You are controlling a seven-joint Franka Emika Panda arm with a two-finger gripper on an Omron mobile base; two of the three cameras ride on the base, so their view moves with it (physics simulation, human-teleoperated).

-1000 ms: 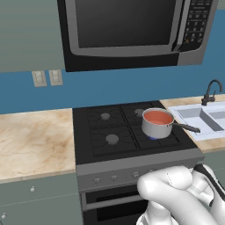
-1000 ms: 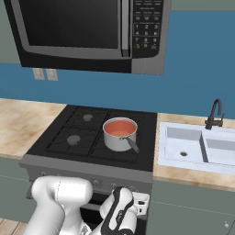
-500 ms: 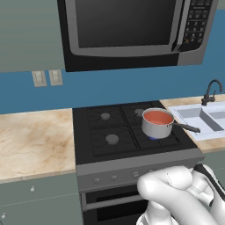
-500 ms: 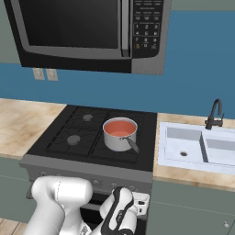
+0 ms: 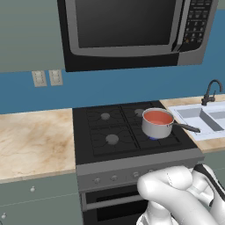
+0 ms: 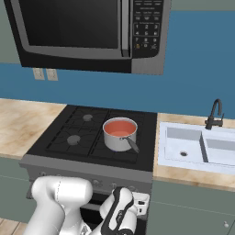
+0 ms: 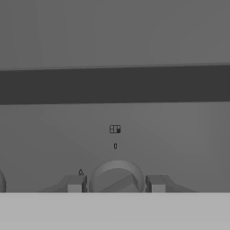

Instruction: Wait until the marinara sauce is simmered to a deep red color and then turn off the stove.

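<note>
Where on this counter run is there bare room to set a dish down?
The beige counter left of the stove is bare. The three burners beside the saucepan hold nothing. Right of the stove, the sink leaves only narrow strips.

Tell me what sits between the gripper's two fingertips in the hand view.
A round stove knob on the grey front panel sits between the fingertips of the gripper, seen in the hand view.

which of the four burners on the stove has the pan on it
The front right burner: the saucepan of marinara sauce sits there, nearest the sink. The other three burners are bare.
</note>
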